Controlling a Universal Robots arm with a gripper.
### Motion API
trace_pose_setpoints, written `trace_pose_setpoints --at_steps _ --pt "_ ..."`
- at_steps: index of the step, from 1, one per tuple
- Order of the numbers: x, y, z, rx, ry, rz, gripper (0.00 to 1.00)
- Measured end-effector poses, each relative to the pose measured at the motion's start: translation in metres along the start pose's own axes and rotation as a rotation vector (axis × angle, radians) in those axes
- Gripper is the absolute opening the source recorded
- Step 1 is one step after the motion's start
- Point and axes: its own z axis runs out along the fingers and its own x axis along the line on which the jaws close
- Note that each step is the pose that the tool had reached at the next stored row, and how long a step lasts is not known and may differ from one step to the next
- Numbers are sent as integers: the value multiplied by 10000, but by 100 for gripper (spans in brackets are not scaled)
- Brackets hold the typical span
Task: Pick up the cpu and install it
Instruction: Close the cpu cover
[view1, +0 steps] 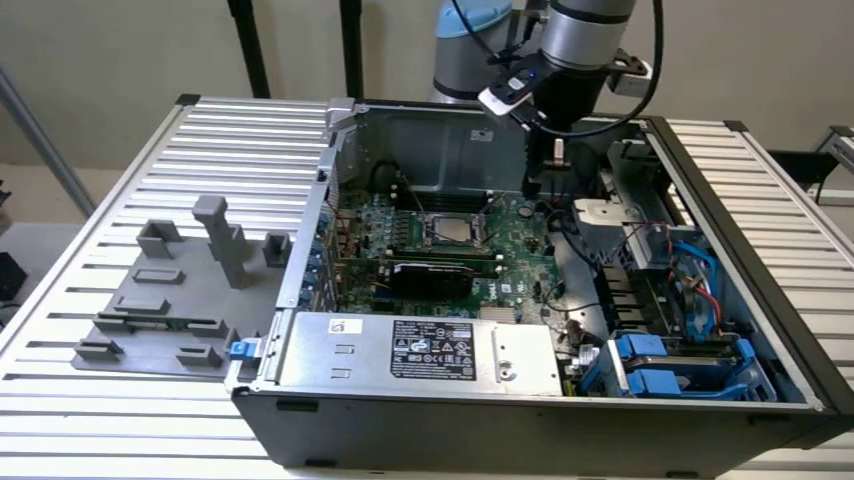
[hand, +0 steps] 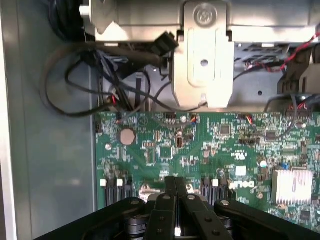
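Avoiding Board Contact

Fingers (hand: 171, 189) are pressed together, holding nothing, above the motherboard (hand: 210, 150). The cpu (view1: 455, 232) sits in the socket (view1: 424, 234), below and to one side of the fingers. Descending here risks striking components or snagging nearby cables (hand: 80, 85).

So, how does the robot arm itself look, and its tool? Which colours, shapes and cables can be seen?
The arm is a silver-grey metal tube with a pale blue joint cap and a black wrist part. A small white and black camera is mounted on the wrist, and thin black cables loop beside it. The tool is black, with slim angular fingers and rounded black links on both sides.
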Motion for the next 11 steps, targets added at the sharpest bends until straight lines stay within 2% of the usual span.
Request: trace_pose_setpoints --at_steps 3,11 --pt "-11 27 53 0 -1 -7 11" --pt "-36 31 198 1 -2 -10 11"
